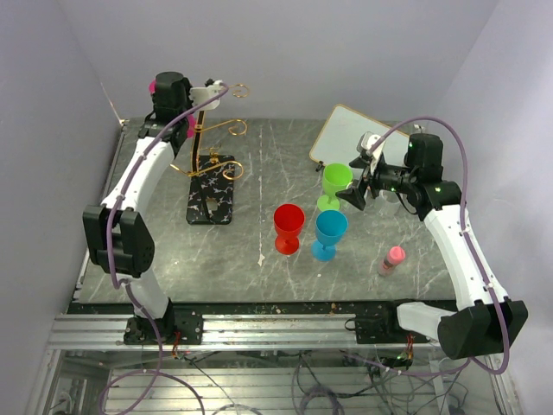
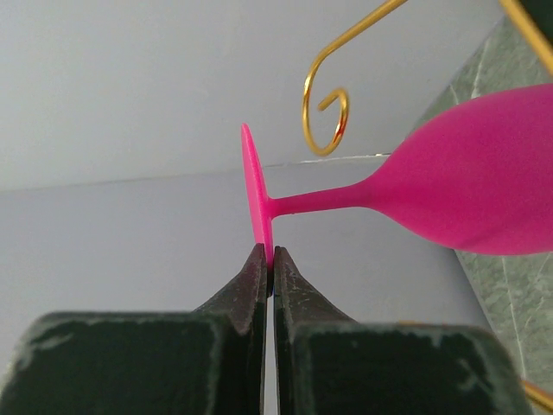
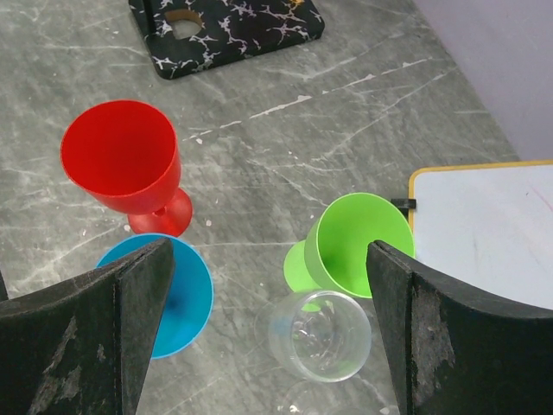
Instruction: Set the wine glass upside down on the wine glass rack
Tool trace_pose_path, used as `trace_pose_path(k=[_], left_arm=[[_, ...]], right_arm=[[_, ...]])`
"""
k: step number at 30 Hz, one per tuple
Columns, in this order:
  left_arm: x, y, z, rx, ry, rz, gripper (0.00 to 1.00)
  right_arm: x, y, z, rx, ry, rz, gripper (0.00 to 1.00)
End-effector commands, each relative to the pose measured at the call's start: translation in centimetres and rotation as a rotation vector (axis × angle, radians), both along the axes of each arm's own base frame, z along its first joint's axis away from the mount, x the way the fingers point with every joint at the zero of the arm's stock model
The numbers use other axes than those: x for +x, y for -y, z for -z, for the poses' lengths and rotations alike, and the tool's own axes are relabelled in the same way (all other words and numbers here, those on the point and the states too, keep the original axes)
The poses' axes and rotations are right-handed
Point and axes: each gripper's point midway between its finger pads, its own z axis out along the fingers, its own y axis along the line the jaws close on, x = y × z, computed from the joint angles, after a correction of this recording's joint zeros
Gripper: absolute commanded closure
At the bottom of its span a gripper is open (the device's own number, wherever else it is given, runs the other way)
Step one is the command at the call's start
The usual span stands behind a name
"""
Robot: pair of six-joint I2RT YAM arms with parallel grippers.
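My left gripper (image 2: pixel 270 259) is shut on the foot of a pink wine glass (image 2: pixel 467 186), held high at the back left beside the gold wine glass rack (image 1: pixel 204 143); a curled gold arm end (image 2: pixel 327 112) shows just behind the stem. In the top view only a sliver of pink (image 1: pixel 153 86) shows behind the left wrist. My right gripper (image 3: pixel 268 268) is open, high above a clear wine glass (image 3: pixel 320 335) standing upright between a green glass (image 3: pixel 350 246) and a blue glass (image 3: pixel 177 294). A red glass (image 3: pixel 125 164) stands upright further left.
The rack's black base with white marks (image 1: pixel 212 190) lies on the grey marble table. A whiteboard with a yellow rim (image 1: pixel 346 134) lies at the back right. A small pink bottle (image 1: pixel 391 259) stands at the right front. White walls close in the back and sides.
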Motion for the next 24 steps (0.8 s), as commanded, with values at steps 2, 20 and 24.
trace_pose_path(k=[2,20,24], left_arm=[[1.0,1.8,-1.1,-0.027,0.028,0.037,0.93],[3.6,2.5,-1.1,-0.108,0.083,-0.042,0.93],[4.2,2.4,-1.0,-0.108,0.092,-0.061,0.93]], right_arm=[[0.1,-0.1,-0.2,-0.004,0.037,-0.006,0.07],[0.5,0.3,0.6,-0.005,0.019,0.005,0.07],[0.6,0.5,0.7,-0.001,0.016,0.010,0.07]])
